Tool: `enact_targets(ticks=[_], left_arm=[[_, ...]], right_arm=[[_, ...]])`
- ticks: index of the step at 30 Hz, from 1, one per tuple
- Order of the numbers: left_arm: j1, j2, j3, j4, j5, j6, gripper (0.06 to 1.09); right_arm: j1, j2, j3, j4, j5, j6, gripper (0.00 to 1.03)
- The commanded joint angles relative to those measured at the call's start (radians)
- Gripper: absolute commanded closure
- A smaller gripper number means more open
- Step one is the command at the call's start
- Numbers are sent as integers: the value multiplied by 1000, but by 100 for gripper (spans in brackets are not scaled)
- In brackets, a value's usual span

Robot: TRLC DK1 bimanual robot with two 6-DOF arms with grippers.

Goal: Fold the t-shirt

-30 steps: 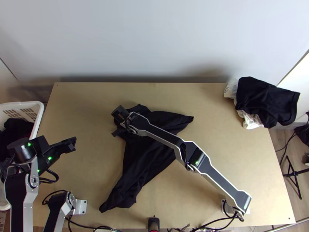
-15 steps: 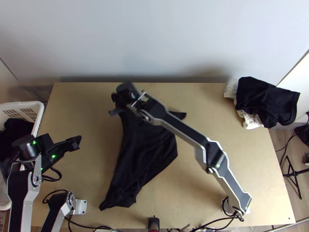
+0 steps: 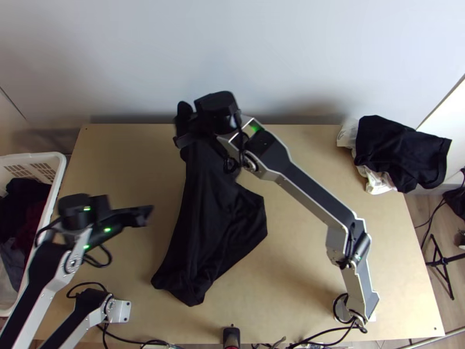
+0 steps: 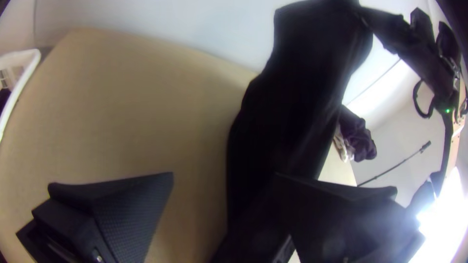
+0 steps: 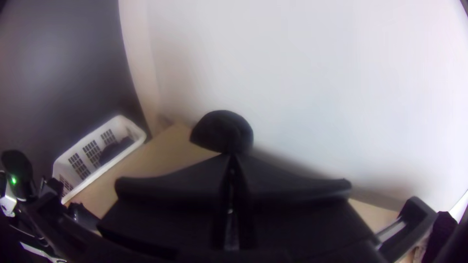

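In the top view, my right gripper (image 3: 185,123) is raised near the table's back edge, gripping an end of the black t-shirt (image 3: 212,232). The shirt hangs from there and lies bunched in a long shape toward the near edge. In the right wrist view my right gripper (image 5: 231,158) is shut on the shirt, with a rounded bit of cloth (image 5: 224,130) poking out past its fingertips. My left gripper (image 3: 145,215) is left of the shirt in the top view. The left wrist view has my left gripper (image 4: 222,175) open, the shirt (image 4: 302,97) rising beyond it.
A white basket (image 3: 56,174) with dark clothes stands at the table's left. Black cloth (image 3: 398,151) over a white bag lies at the back right corner. The wooden table (image 3: 319,157) ends at a pale wall. A small dark device (image 3: 231,336) sits at the near edge.
My right gripper has risen and moved toward the back, pulling the shirt's upper part up with it; the corner pointing right has drawn in. My left gripper has moved right, toward the shirt.
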Motion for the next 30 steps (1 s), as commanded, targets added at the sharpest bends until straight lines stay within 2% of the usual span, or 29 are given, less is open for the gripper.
enact_targets(ticks=[1,8,15,23,30], left_arm=[[-322,143,-31,122,-42,-78,11],[-503,146,-91,152,-63,-46,11],[-519,133,-123,131,-39,1,11],[-533,120,-113,-9,-40,98,11],[-471,91,-148,-68,-54,175,11]], right_arm=[[-10,-50,-2,16,22,-7,100],[-12,-54,0,28,36,-8,100],[-26,-56,9,46,39,-11,100],[-69,-67,10,62,37,-19,100],[-102,-71,9,69,36,-17,100]])
